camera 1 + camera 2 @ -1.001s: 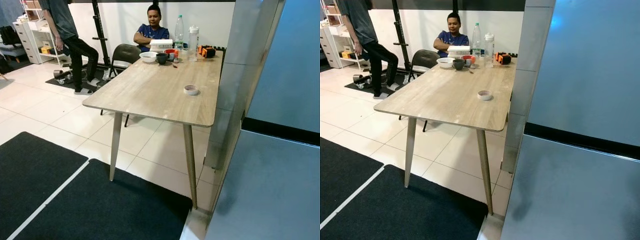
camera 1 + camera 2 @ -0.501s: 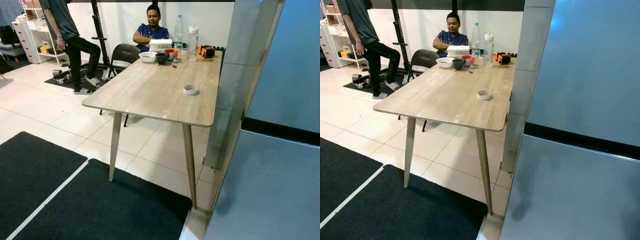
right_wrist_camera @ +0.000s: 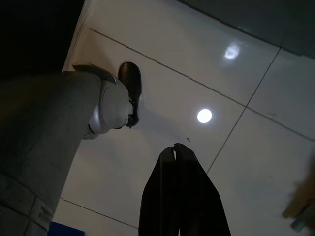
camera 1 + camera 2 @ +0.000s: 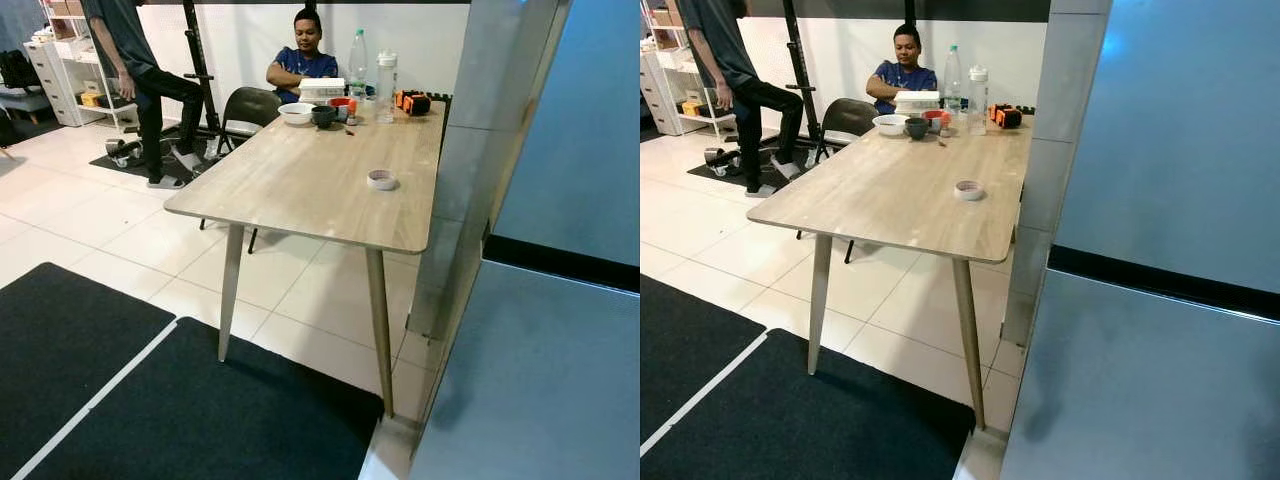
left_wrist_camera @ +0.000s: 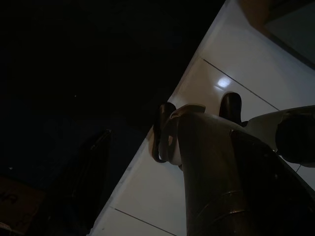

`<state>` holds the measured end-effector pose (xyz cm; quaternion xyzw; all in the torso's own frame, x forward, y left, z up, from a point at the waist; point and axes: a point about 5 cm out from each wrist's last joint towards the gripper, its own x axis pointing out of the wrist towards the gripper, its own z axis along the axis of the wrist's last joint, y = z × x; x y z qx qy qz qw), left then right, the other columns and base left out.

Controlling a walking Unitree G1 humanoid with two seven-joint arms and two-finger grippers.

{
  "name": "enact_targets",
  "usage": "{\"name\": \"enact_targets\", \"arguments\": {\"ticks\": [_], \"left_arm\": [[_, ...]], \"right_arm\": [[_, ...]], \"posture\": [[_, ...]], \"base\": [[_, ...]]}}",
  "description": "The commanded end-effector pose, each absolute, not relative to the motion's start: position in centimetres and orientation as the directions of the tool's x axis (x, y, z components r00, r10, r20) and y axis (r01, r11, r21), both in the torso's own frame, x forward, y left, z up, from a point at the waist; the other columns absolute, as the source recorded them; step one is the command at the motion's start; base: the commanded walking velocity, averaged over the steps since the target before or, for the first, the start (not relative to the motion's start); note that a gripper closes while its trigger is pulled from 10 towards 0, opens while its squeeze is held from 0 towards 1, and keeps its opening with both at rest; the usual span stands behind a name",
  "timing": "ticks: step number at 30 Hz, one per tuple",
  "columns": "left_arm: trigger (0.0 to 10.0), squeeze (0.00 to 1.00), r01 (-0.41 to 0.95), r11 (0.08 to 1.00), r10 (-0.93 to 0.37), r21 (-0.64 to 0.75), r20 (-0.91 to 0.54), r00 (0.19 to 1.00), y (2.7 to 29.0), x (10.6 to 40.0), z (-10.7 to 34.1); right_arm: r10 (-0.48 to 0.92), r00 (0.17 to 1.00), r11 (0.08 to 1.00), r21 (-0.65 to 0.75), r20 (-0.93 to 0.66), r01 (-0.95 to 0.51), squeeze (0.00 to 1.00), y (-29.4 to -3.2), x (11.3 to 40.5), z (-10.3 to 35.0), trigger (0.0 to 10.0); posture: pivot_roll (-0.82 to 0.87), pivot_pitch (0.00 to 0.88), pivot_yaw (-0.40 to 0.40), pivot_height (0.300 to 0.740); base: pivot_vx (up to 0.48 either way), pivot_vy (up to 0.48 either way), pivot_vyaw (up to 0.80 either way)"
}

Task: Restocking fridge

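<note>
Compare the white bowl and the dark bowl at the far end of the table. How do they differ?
The white bowl is wider and shallower; the dark bowl is narrower and deeper. The white bowl is pale, the dark bowl near black. The white bowl sits nearer the table's left edge than the dark bowl. Both stand upright, side by side.

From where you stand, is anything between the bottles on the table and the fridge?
Nothing visible blocks the way. The two bottles stand at the table's far end, and the fridge is beside its right edge, doors shut. A tape roll lies nearer.
</note>
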<state>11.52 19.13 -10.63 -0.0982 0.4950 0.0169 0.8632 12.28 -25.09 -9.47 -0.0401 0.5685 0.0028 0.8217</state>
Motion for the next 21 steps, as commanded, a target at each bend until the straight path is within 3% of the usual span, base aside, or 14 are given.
{"name": "enact_targets", "arguments": {"ticks": [1, 4, 21], "left_arm": [[10.0, 0.00, -0.131, 0.979, -0.068, -0.156, -0.856, 0.512, 19.01, 11.45, -10.65], [10.0, 0.00, -0.130, 0.979, -0.068, -0.155, -0.857, 0.510, 19.04, 11.45, -10.65], [10.0, 0.00, -0.123, 0.980, -0.071, -0.154, -0.857, 0.510, 19.09, 11.64, -10.60]], "right_arm": [[-0.041, 0.353, 0.994, -0.074, -0.935, -0.079, 0.00, -25.09, 12.21, -9.48, 10.0], [-0.023, 0.344, 0.992, -0.065, -0.939, -0.112, 0.00, -24.86, 12.03, -9.58, 10.0], [0.002, 0.336, 0.997, -0.025, -0.942, -0.076, 0.00, -24.45, 11.66, -9.79, 10.0]], "posture": [[-0.07, 0.000, -0.009, 0.740], [-0.08, 0.000, -0.008, 0.740], [-0.07, 0.000, -0.001, 0.740]], "base": [[0.000, 0.000, 0.00], [0.000, 0.000, 0.00], [0.000, 0.000, 0.77]]}}
